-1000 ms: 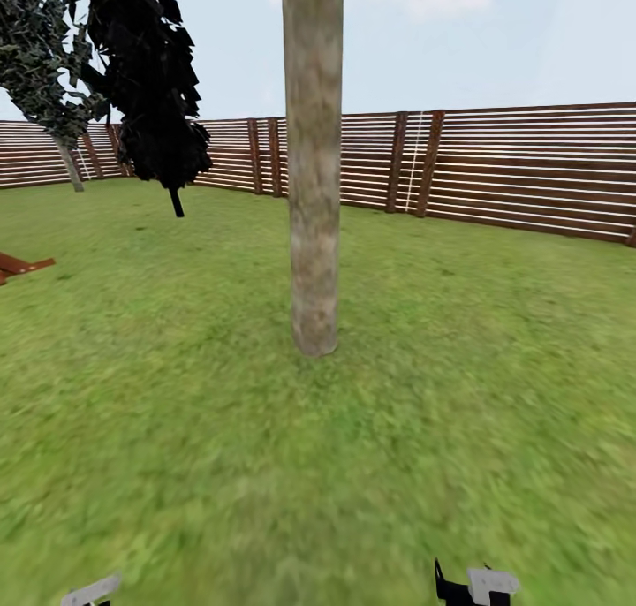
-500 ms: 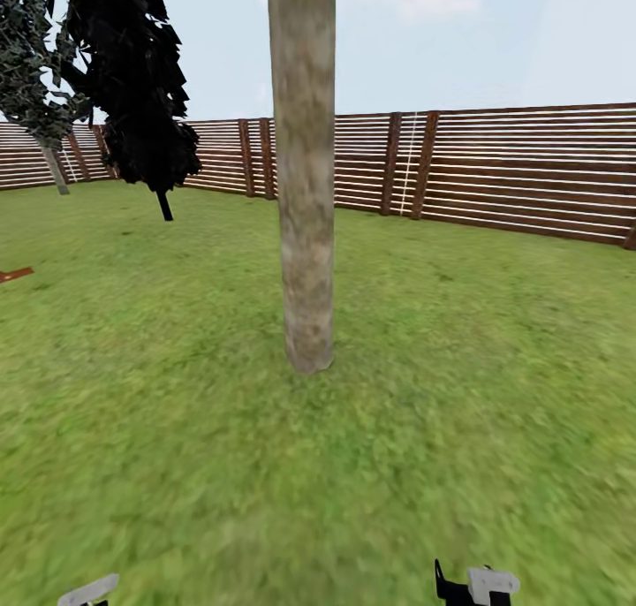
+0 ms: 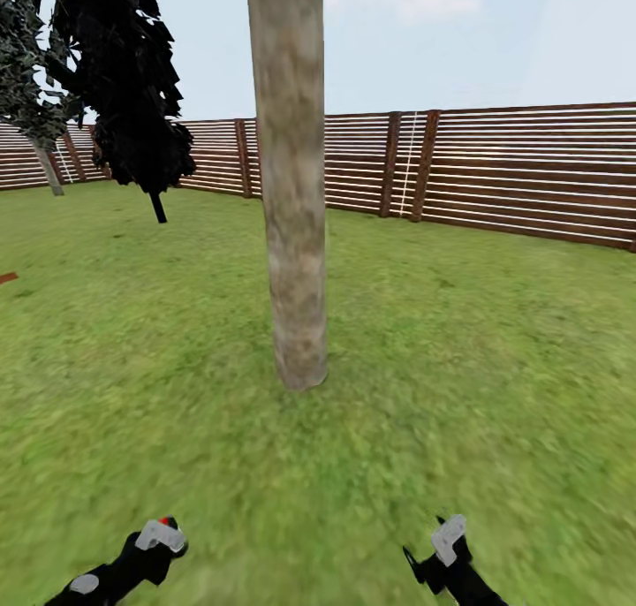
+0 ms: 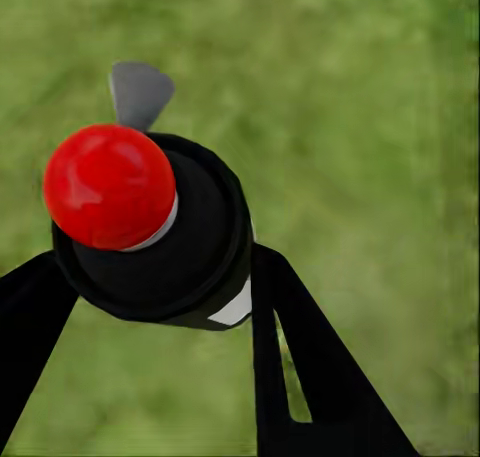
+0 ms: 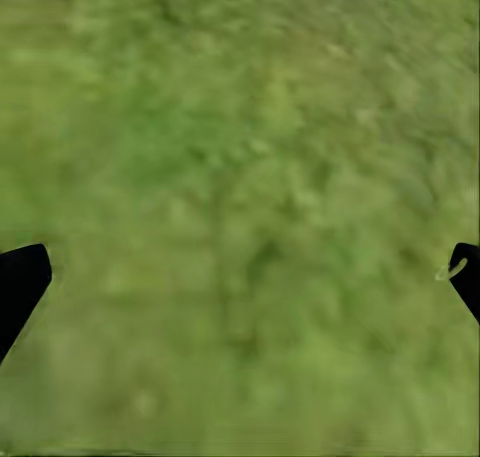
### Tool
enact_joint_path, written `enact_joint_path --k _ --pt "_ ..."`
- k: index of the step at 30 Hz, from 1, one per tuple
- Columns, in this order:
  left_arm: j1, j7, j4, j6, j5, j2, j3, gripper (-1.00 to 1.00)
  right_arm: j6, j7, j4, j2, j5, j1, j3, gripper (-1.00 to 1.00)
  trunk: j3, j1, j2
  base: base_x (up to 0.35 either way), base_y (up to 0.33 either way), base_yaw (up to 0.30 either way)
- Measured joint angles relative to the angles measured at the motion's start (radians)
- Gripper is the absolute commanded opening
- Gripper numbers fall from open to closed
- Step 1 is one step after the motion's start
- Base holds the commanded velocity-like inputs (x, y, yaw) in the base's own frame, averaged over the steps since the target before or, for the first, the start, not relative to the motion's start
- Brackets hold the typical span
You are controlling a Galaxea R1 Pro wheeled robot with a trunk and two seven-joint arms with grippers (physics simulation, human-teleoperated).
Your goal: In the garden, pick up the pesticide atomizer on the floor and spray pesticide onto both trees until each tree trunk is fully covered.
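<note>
Grey-brown, mottled bark marks the tree trunk [image 3: 290, 191] standing ahead on the grass [image 3: 459, 341], well apart from both arms, with the slatted fence [image 3: 530, 169] behind. Left gripper [image 4: 165, 307] is clamped around the pesticide atomizer [image 4: 150, 227], red nozzle tip facing the wrist camera; right gripper [image 5: 240, 277] hangs spread wide and empty over lawn. Risk noted: at this range spray would likely fall short, and a nozzle not aimed at the bark would leave the trunk partly uncovered.

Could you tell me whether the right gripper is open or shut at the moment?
Open: the right gripper's two black fingers sit far apart, with bare grass between them.
</note>
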Motion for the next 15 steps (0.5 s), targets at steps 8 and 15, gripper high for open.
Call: enact_joint_path --k 8,15 --pt "-0.249 -0.728 -0.103 0.208 -0.515 0.035 0.007 -1.0 0.151 0.599 -0.046 0.061 0.044 -0.239 0.189 1.0 0.0 0.0 0.0 0.25 -0.116 0.0" --pt "-0.292 -0.802 -0.119 0.222 -0.529 0.037 0.003 -1.0 0.152 0.615 -0.045 0.098 0.044 -0.261 0.28 1.0 0.0 0.001 0.0 0.033 -0.009 0.0"
